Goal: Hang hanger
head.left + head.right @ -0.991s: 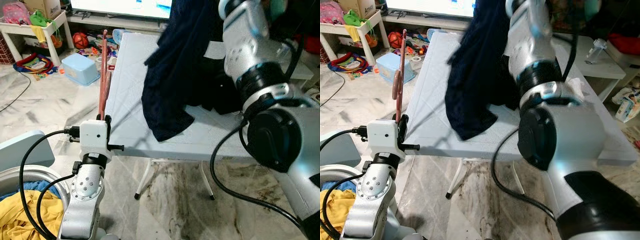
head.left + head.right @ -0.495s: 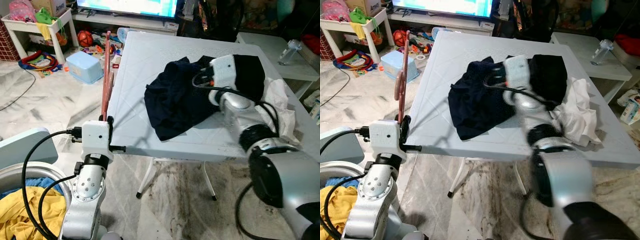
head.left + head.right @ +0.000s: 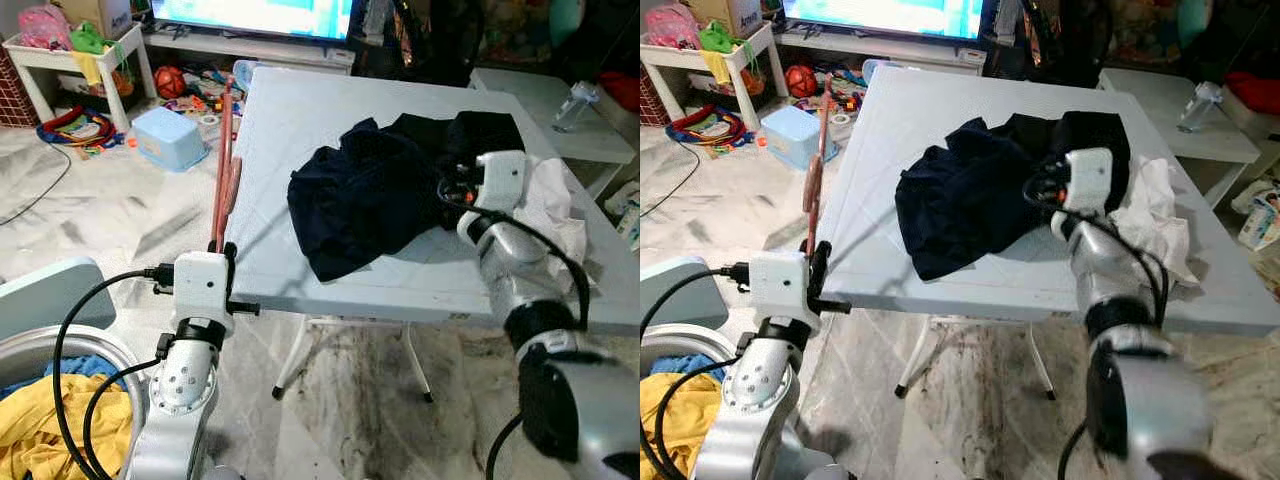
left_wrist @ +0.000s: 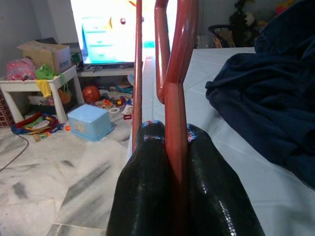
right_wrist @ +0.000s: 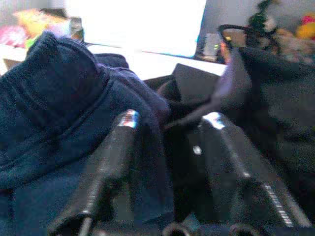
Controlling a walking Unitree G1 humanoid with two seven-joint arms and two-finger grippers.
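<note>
The red hanger (image 4: 175,88) is clamped upright in the left end effector (image 4: 170,142) at the counter's (image 3: 300,110) nine-o'clock edge; the right end effector (image 5: 165,132) is spread open against the dark garment (image 3: 360,200); the neckline should be found before insertion.

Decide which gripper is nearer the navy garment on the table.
Right. The right gripper is open against the navy garment; the left gripper holds the red hanger off the table's edge.

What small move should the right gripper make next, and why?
Probably close on the dark blue garment and lift it. The right gripper is open over its folds on the table, while the left gripper holds the red hanger ready.
</note>
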